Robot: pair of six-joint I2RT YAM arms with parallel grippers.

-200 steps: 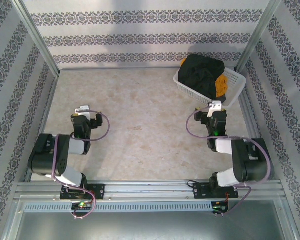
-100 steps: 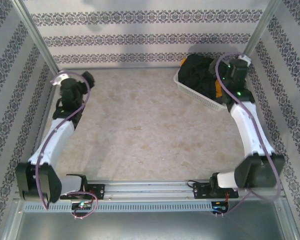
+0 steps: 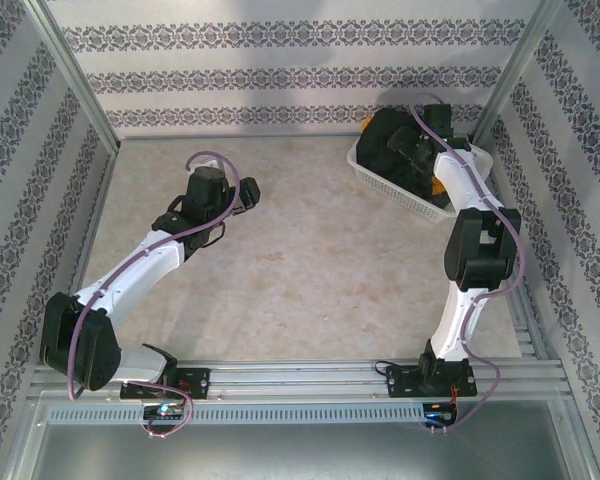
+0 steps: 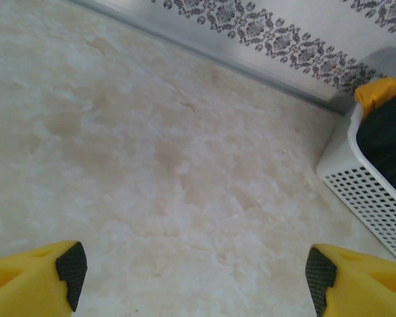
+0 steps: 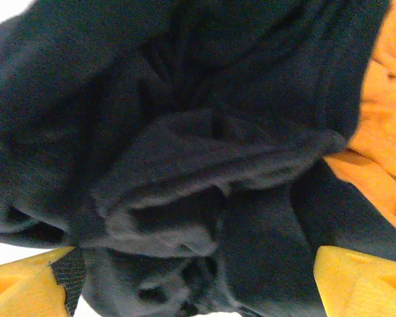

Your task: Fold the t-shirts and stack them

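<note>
**Right arm over the basket, left arm out on the open table**

The white plastic lattice basket point(image 3: 380, 178) sits in the far right corner of the marbled beige table top point(image 3: 300, 260). Heaped inside it is a large, crumpled black fabric t-shirt point(image 3: 385, 140). An orange-yellow fabric t-shirt point(image 3: 439, 183) peeks out on the side of the basket nearer the arms' bases.

The right gripper point(image 3: 410, 140) is directly above the basket, pointing down into the heap. Seen from its wrist, its yellow fingers point(image 5: 26, 287) are spread wide. Folds of the black shirt bunch between them and nothing is pinched, with the orange-yellow cloth off to one side.

The left gripper point(image 3: 242, 195) is well to the left of the basket, over bare table. It faces the bare table top, fingers point(image 4: 33, 274) wide apart and holding nothing.
</note>
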